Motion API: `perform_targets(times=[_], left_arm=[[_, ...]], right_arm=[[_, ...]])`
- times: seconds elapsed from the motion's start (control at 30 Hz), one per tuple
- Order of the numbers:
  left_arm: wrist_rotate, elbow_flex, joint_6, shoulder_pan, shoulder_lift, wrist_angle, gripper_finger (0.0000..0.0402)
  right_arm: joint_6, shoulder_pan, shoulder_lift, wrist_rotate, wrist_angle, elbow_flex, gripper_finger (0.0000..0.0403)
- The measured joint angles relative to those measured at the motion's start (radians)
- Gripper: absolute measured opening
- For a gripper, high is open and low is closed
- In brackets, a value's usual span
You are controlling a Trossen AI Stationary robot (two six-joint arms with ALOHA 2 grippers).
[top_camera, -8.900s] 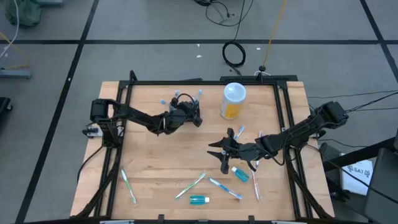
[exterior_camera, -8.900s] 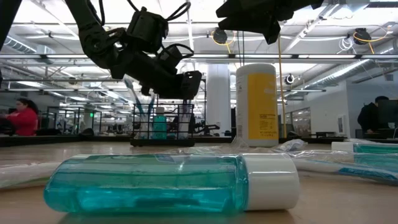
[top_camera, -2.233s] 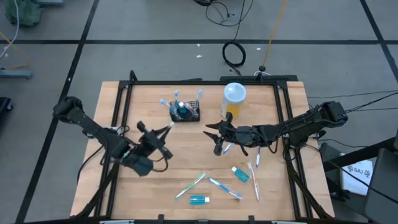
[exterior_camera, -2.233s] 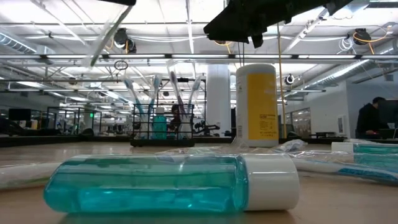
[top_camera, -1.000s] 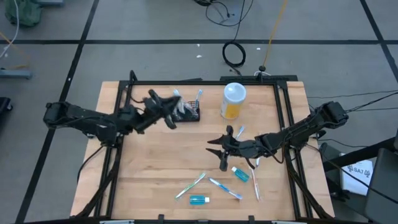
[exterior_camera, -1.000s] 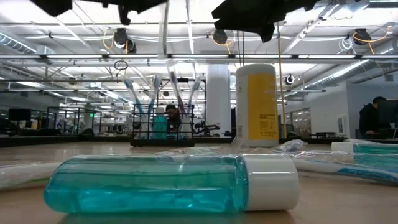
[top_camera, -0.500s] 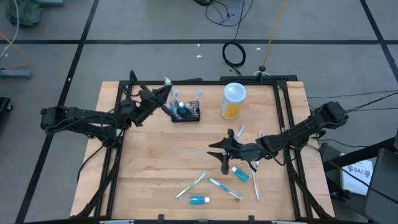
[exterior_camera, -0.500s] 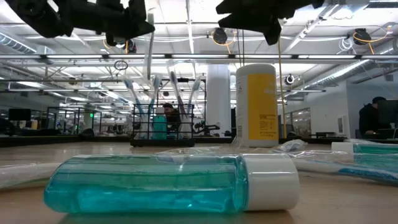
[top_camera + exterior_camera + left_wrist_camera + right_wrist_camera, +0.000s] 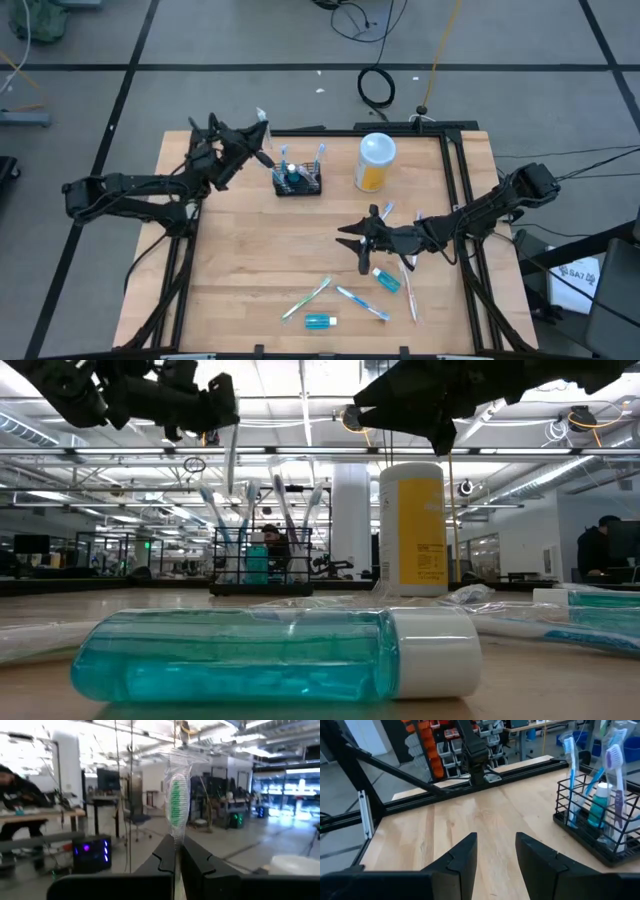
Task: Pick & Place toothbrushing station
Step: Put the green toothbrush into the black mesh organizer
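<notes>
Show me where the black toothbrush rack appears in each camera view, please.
High view: black toothbrush rack upper centre, left of the yellow container.
Low view: rack centre-left, again left of that container, the shared landmark.
Left wrist view: not visible.
Right wrist view: rack at the right edge.

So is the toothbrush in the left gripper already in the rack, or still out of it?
Out. The left gripper is shut on the toothbrush, which hangs upright above the black rack, clear of it.

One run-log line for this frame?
left gripper: shut on toothbrush, above rack | right gripper: open, mid-table
</notes>
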Motion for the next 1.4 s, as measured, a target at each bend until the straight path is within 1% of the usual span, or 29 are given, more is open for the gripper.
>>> perform_targets(times=[0.13, 0.2, 0.3, 0.43, 0.53, 0.63, 0.87, 0.97, 1.17, 1.27, 1.4], left_arm=[[0.124, 0.0, -0.101, 0.051, 0.001, -0.059, 0.0006], [0.161, 0.0, -0.132, 0.066, 0.001, -0.08, 0.0008], [0.168, 0.0, -0.151, 0.076, 0.002, -0.124, 0.0004], [0.169, 0.0, -0.181, 0.07, 0.034, -0.159, 0.0008], [0.179, 0.0, -0.192, 0.06, 0.05, -0.143, 0.0005], [0.199, 0.0, -0.237, 0.051, 0.087, -0.132, 0.0006], [0.164, 0.0, -0.248, 0.041, 0.196, -0.059, 0.0006], [0.165, 0.0, -0.218, 0.034, 0.243, -0.02, 0.0006], [0.163, 0.0, -0.211, 0.006, 0.308, -0.01, 0.001], [0.134, 0.0, -0.223, -0.021, 0.325, -0.011, 0.0006], [0.059, 0.0, -0.222, -0.064, 0.326, -0.011, 0.0008]], right_arm=[[-0.007, -0.011, 0.0, 0.0, 0.009, -0.007, 0.013], [-0.013, -0.018, 0.0, 0.0, 0.009, -0.007, 0.013], [-0.014, -0.025, 0.0, 0.0, 0.009, -0.007, 0.013], [-0.015, -0.029, 0.0, 0.0, 0.009, -0.007, 0.013], [-0.016, -0.029, 0.0, -0.001, 0.009, -0.007, 0.013], [-0.016, -0.029, 0.0, -0.001, 0.009, -0.007, 0.013], [-0.016, -0.029, 0.0, 0.0, 0.009, -0.007, 0.013], [-0.016, -0.029, 0.0, -0.001, 0.009, -0.007, 0.013], [-0.016, -0.029, 0.0, -0.001, 0.009, -0.007, 0.013], [-0.016, -0.029, 0.0, -0.001, 0.009, -0.007, 0.013], [-0.016, -0.029, 0.0, -0.001, 0.009, -0.007, 0.013]])
